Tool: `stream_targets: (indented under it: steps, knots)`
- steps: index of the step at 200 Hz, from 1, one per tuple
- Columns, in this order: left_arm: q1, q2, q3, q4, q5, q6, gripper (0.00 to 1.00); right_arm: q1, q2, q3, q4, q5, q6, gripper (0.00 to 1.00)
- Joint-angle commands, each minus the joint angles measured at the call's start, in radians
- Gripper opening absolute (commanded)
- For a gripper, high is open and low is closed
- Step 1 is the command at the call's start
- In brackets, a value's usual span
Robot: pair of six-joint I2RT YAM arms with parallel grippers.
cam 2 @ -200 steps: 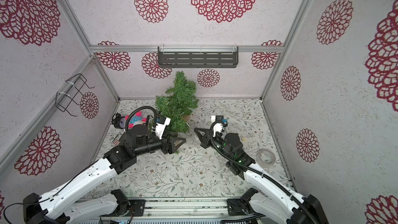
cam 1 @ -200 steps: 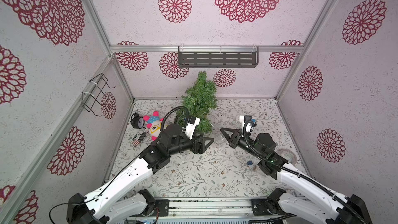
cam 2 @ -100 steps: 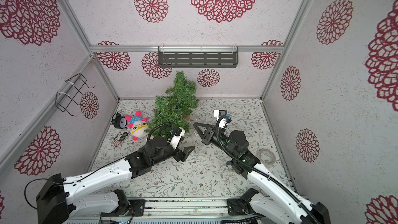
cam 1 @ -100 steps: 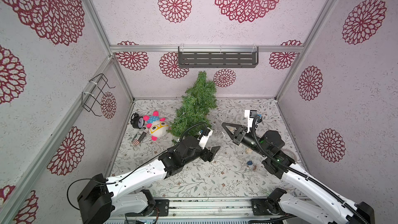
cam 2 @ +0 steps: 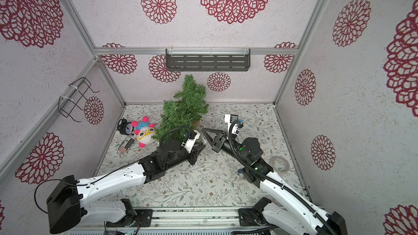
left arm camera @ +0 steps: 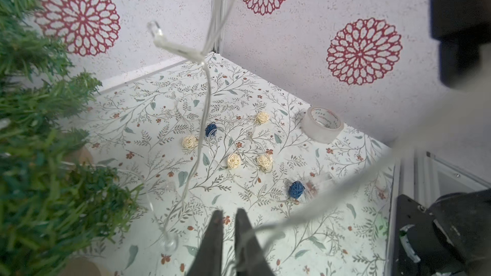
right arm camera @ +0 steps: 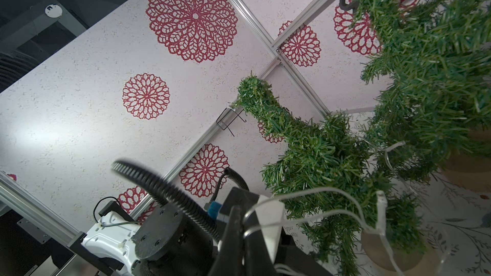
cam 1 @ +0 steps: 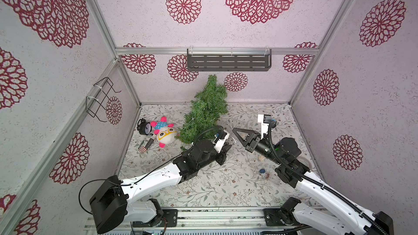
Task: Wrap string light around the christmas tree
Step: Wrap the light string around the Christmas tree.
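Observation:
The green christmas tree [cam 1: 207, 114] [cam 2: 184, 109] leans toward the left wall in both top views, its pot [cam 2: 196, 123] on the back part of the mat. The string light [left arm camera: 205, 94] is a thin pale wire with small bulbs. It hangs down past the tree and lies looped on the mat among cream and blue wicker balls, and its clear battery box [left arm camera: 318, 181] rests there too. My left gripper [left arm camera: 229, 213] [cam 1: 228, 148] is low beside the tree base and closing on the wire. My right gripper [right arm camera: 240, 209] [cam 1: 234, 130], facing it from close by, is shut on wire loops [right arm camera: 313, 192].
A tape roll [left arm camera: 322, 124] [cam 2: 280, 165] lies near the right wall. A plush toy [cam 1: 165, 133], an alarm clock [cam 1: 144, 127] and a small striped tube [cam 1: 146, 145] lie by the left wall. A grey shelf [cam 1: 228, 61] hangs on the back wall, a wire rack [cam 1: 101, 99] on the left one.
My left arm dropped lower and moved right, away from the tree, and its jaws went from open to nearly shut on the wire. The tree tipped leftward. The right gripper rose and shifted slightly back.

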Motion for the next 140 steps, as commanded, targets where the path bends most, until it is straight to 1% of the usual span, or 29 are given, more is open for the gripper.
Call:
stream_targets:
  steps: [1, 14, 26, 41, 70, 78, 98, 111, 126, 140]
  knots:
    - [-0.013, -0.097, 0.058, -0.135, 0.081, -0.048, 0.0, -0.005, 0.0, 0.02, 0.076, 0.044, 0.001, 0.0]
    - [-0.033, -0.153, 0.088, -0.242, 0.116, -0.076, 0.0, -0.013, 0.014, 0.016, 0.079, 0.066, -0.003, 0.0]
    - [-0.059, -0.211, 0.109, -0.333, 0.114, -0.092, 0.0, -0.016, 0.03, 0.013, 0.08, 0.082, -0.005, 0.0]
    - [-0.071, -0.278, 0.136, -0.441, 0.113, -0.124, 0.0, -0.016, 0.06, 0.017, 0.079, 0.092, -0.007, 0.0]
    - [-0.073, -0.376, 0.198, -0.587, 0.145, -0.181, 0.0, -0.008, 0.131, 0.045, 0.075, 0.06, -0.011, 0.0]
    - [-0.073, -0.395, 0.219, -0.615, 0.158, -0.193, 0.0, 0.001, 0.15, 0.054, 0.076, 0.056, -0.019, 0.02]
    - [-0.073, -0.426, 0.275, -0.692, 0.142, -0.201, 0.0, 0.019, 0.203, 0.082, 0.064, 0.042, -0.044, 0.14]
    - [-0.073, -0.443, 0.312, -0.749, 0.109, -0.201, 0.0, 0.024, 0.244, 0.097, 0.054, 0.024, -0.048, 0.28]
    - [-0.07, -0.455, 0.354, -0.824, 0.063, -0.197, 0.0, 0.022, 0.279, 0.11, 0.036, 0.01, -0.063, 0.37]
    - [-0.066, -0.461, 0.384, -0.906, 0.012, -0.195, 0.0, 0.019, 0.295, 0.117, 0.001, 0.008, -0.108, 0.5]
